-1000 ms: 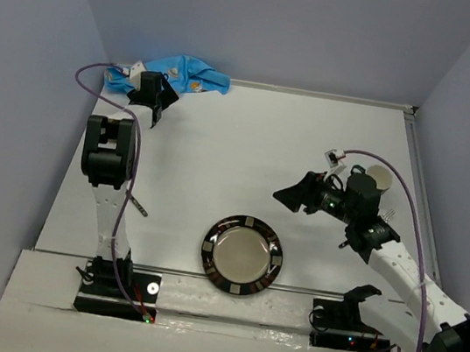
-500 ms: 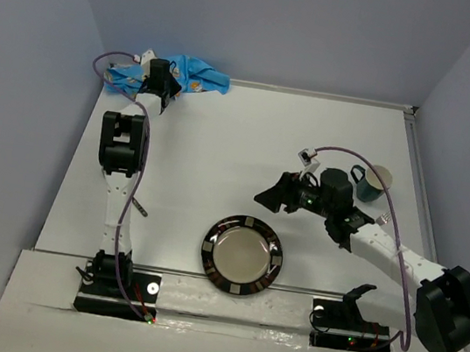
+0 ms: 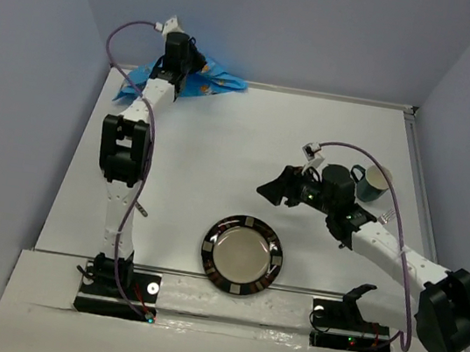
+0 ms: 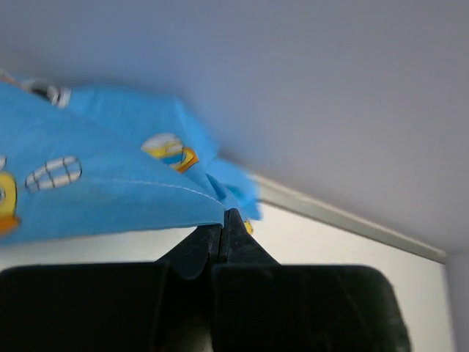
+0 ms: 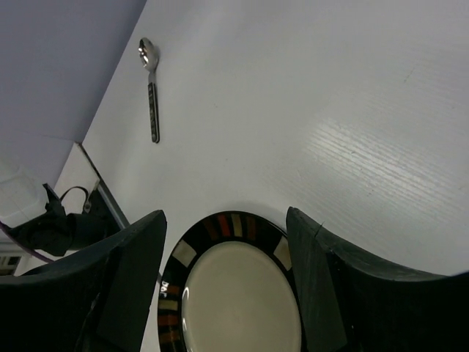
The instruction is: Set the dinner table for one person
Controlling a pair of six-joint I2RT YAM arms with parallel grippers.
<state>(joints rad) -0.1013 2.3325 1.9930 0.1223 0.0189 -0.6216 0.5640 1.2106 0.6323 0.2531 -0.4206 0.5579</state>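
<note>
The dinner table (image 3: 249, 138) is a wide white top with a thin metal rim. In its far left corner my left gripper (image 3: 195, 65) is shut on the edge of a blue cartoon-printed cloth (image 3: 218, 83). The left wrist view shows the cloth (image 4: 110, 183) pinched at the closed fingertips of that gripper (image 4: 223, 215). A black-rimmed plate (image 3: 242, 255) with a cream centre sits near the front edge. My right gripper (image 3: 266, 190) hovers open above the table behind the plate. From the right wrist, the plate (image 5: 238, 301) lies below the empty gripper (image 5: 226, 220).
A spoon (image 3: 138, 208) lies near the left arm and also appears in the right wrist view (image 5: 152, 95). A dark green mug (image 3: 372, 183) stands at the right, with a fork (image 3: 384, 218) just in front of it. Grey walls close in on three sides.
My left gripper has shut on the cloth and risen toward the back wall, pulling the cloth up and to the right. My right arm has swung left, away from the mug.
</note>
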